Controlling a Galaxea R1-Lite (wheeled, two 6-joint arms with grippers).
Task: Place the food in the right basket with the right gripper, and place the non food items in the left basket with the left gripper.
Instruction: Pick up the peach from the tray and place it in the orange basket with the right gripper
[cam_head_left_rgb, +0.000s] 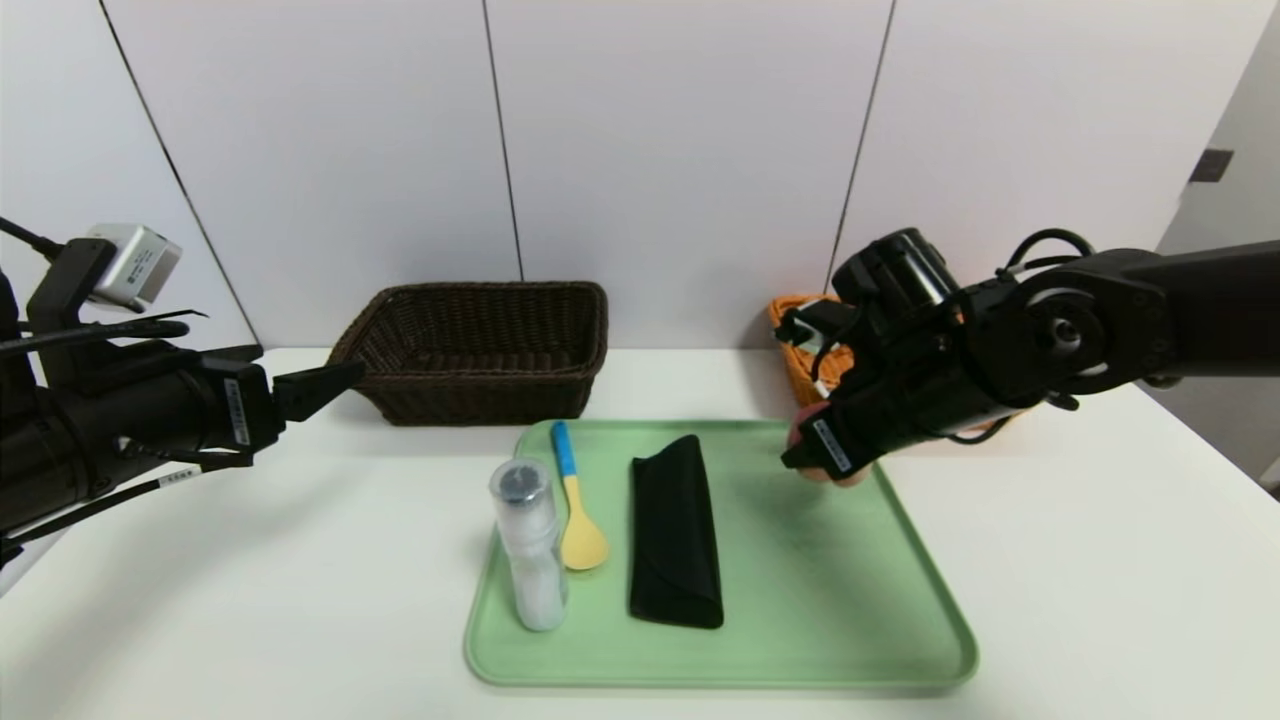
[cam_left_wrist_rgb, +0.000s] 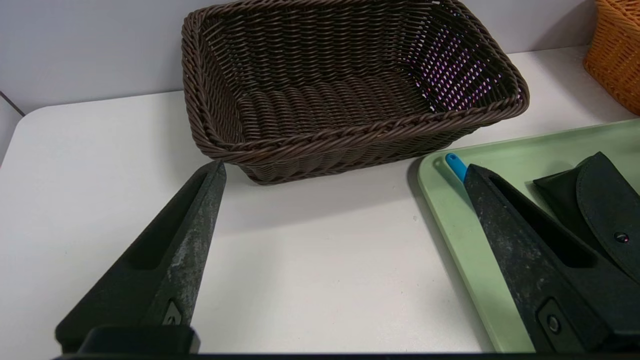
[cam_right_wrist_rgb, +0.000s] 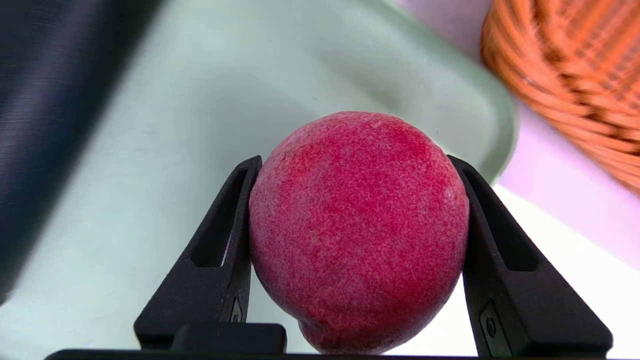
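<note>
A white table (cam_head_left_rgb: 1050, 560) seen from above, with a green tray (cam_head_left_rgb: 850, 600) at its centre. At nine o'clock from the tray, the left gripper (cam_left_wrist_rgb: 345, 170) hangs level above the table, fingers wide apart and holding nothing. At eleven o'clock stands a dark brown wicker basket (cam_head_left_rgb: 480, 350). On the tray's left half, from left to right, lie a clear cylindrical bottle (cam_head_left_rgb: 528, 545) with a dark cap, a yellow spoon (cam_head_left_rgb: 575, 510) with a blue handle, and a black soft case (cam_head_left_rgb: 675, 530). Over the tray's far right corner, at about one o'clock, the right gripper (cam_right_wrist_rgb: 357, 170) tilts downward, fingers clamped on a red round fruit (cam_right_wrist_rgb: 357, 225). Just behind it, an orange wicker basket (cam_head_left_rgb: 800, 350) stands against the wall.
</note>
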